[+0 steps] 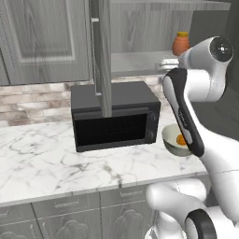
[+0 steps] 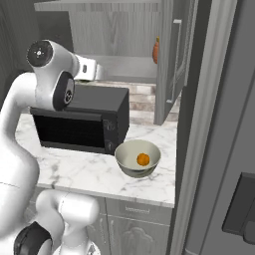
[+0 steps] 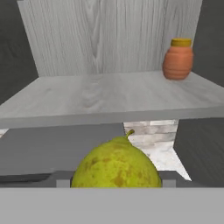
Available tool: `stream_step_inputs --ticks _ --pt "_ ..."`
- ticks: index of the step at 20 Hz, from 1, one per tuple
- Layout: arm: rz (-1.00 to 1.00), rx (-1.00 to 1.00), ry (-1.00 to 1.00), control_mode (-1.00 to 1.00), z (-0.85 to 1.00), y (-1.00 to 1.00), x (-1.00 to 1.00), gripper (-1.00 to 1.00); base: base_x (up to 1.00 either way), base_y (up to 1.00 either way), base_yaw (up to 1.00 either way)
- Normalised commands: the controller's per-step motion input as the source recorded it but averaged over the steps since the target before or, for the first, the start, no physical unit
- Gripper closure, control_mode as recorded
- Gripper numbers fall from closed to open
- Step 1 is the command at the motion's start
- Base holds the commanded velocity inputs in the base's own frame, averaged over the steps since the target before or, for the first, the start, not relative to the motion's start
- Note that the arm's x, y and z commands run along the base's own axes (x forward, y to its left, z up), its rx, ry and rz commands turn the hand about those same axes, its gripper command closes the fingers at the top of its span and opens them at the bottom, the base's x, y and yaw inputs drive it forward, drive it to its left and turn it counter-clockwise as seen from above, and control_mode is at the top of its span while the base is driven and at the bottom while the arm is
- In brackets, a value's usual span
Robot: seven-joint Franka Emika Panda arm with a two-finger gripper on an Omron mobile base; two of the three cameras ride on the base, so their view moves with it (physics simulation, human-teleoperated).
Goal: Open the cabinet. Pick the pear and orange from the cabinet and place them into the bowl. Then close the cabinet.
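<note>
Yellow-green and freckled with brown, the pear [image 3: 114, 162] is sitting closest to the hand camera, pinched in the claw [image 3: 114, 183], whose fingers are pressing its two flanks. Its stem is pointing up and slightly right in the hand view, so its long axis is running roughly vertical, across the grip; judged from this, the fruit is being carried out of the cabinet [image 3: 109, 39] toward the bowl [image 2: 137, 158]. Below and beyond, the marble desk [image 1: 42, 158] is carrying a black microwave [image 1: 114, 116] and, just beside it, the bowl, where the orange [image 2: 143, 159] is already resting. Farther back, the grey inner shelf [image 3: 109, 94] is holding a terracotta jar [image 3: 178, 60] near its far right corner. Both cabinet doors are standing open, presumably awaiting the final closing.
</note>
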Motion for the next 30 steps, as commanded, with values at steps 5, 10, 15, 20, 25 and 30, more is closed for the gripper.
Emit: stream_step_inputs --ticks 5,10,15,20,25,30 --pt "0.0 0.0 0.0 -1.0 -0.64 0.0 -0.94 1.0 0.0 0.0 0.0" --pt "0.0 0.0 0.05 -1.0 -0.62 0.0 -0.64 1.0 0.0 0.0 0.0" --pt "0.0 -0.01 0.13 -1.0 -0.47 0.0 -0.17 1.0 0.0 0.0 0.0" --pt "0.0 0.0 0.0 -1.0 -0.02 -0.04 0.0 1.0 0.0 0.0 0.0" --pt "-0.07 0.04 0.1 -1.0 -0.02 -0.43 0.0 1.0 0.0 0.0 0.0" --pt "-0.16 0.03 0.2 -1.0 -0.06 -0.41 0.11 1.0 0.0 0.0 0.0"
